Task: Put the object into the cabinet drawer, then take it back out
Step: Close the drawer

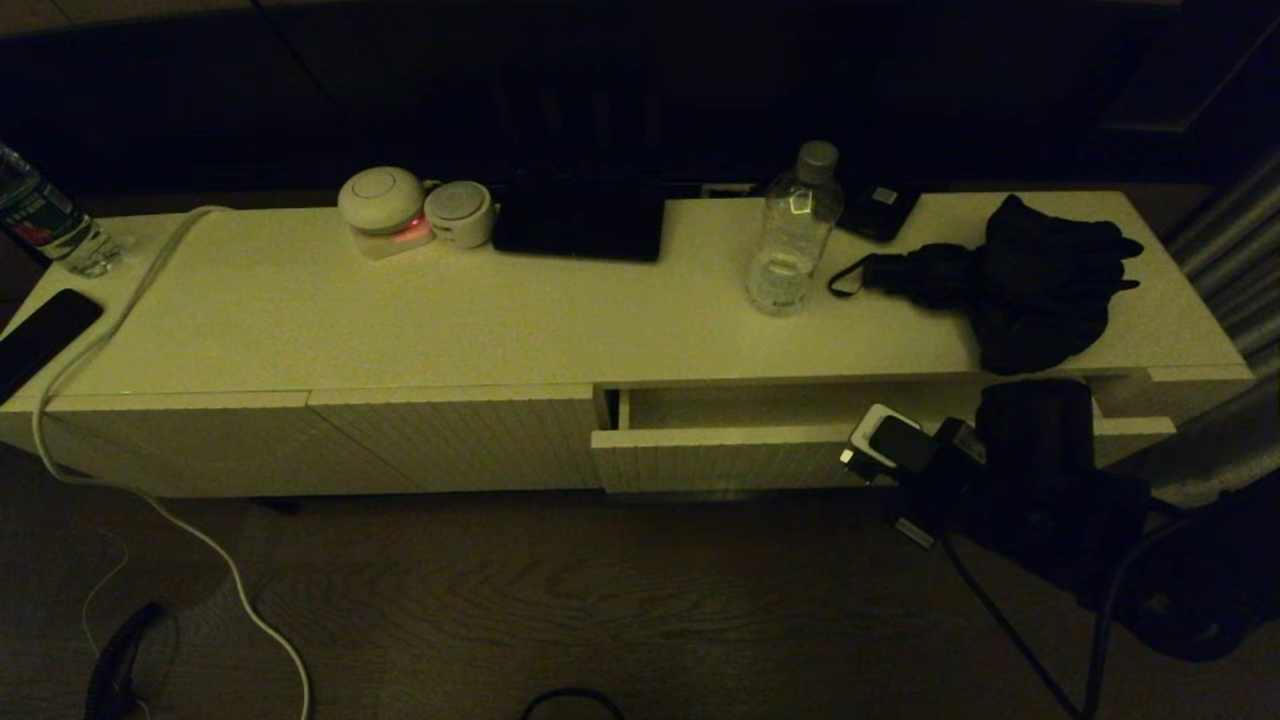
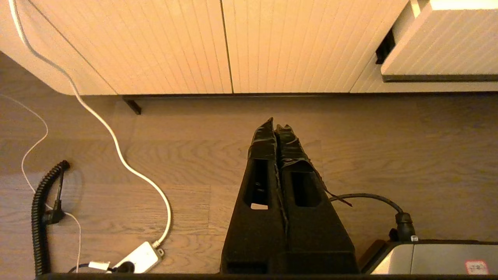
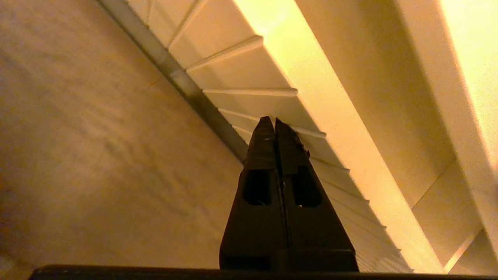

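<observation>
Right gripper (image 3: 275,126), a black two-fingered claw, is clenched on nothing, its tips pressed together just in front of the ribbed front of the wide cream-white cabinet drawer (image 1: 720,455), near the dark handle strip along the lower edge. That drawer stands partly pulled out, and the part of its smooth interior that shows holds nothing. Which object is meant I cannot tell; a clear plastic water bottle with a grey cap (image 1: 795,232) and a folded black umbrella (image 1: 1040,280) sit on the cabinet top above.

Risks, as I judge them: the closed tips could slip off the thin strip, or push the drawer shut; the arm reaching up could knock the bottle over.

Left gripper (image 2: 276,128) hangs over the wooden floor, fingers shut and empty, near a white cable (image 2: 116,144).

No writing is legible anywhere.
</observation>
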{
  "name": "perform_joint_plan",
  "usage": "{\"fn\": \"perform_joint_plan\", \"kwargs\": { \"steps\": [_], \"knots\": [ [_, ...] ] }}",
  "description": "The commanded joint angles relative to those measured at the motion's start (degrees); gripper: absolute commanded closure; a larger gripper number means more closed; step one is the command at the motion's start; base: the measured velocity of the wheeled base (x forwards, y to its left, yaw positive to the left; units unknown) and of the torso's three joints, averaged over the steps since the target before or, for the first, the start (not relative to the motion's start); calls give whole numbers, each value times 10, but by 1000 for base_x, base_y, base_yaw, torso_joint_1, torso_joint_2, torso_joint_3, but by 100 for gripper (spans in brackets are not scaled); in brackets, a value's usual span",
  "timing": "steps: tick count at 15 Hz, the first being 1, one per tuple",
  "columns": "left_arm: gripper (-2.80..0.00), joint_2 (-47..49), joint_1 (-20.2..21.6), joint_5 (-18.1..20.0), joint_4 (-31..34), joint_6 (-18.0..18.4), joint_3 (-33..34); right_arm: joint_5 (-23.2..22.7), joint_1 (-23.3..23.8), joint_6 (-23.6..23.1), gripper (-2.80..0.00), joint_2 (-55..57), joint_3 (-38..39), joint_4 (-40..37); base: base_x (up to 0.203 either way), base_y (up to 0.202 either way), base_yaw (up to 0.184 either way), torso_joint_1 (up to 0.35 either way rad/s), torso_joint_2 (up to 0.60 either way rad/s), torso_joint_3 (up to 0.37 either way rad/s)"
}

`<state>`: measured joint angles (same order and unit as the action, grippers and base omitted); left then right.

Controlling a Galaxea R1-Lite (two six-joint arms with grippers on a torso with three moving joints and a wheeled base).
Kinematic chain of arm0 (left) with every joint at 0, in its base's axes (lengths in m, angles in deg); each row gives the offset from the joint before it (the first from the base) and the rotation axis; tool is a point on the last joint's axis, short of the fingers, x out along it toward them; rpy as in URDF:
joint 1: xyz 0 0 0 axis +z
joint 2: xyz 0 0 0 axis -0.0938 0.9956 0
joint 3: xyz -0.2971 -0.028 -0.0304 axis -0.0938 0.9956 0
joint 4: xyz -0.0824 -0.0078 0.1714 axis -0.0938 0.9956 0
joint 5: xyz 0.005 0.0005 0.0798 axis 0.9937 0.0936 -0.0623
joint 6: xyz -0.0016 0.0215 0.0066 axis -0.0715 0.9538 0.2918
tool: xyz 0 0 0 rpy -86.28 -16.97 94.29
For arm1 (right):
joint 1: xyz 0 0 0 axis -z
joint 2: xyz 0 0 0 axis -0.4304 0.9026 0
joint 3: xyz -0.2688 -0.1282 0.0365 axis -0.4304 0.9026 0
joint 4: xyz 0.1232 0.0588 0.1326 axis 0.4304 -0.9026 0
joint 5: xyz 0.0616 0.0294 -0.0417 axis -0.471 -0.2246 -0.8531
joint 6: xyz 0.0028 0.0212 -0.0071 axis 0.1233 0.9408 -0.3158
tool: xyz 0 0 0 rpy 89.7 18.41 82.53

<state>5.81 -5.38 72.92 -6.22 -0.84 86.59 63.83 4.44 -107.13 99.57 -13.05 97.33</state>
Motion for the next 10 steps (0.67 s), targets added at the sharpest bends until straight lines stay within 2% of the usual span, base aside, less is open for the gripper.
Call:
{"fn": "perform_joint_plan", "kwargs": {
  "steps": [1, 5, 10],
  "knots": [
    [0, -1, 0, 0, 0, 0, 1, 0, 1, -4, 0, 27, -6, 23, 0, 0, 0, 0, 0, 0],
    [0, -1, 0, 0, 0, 0, 1, 0, 5, -5, 0, 70, -35, 66, 0, 0, 0, 0, 0, 0],
    [0, -1, 0, 0, 0, 0, 0, 0, 12, -5, 0, 84, -66, 68, 0, 0, 0, 0, 0, 0]
  ]
}}
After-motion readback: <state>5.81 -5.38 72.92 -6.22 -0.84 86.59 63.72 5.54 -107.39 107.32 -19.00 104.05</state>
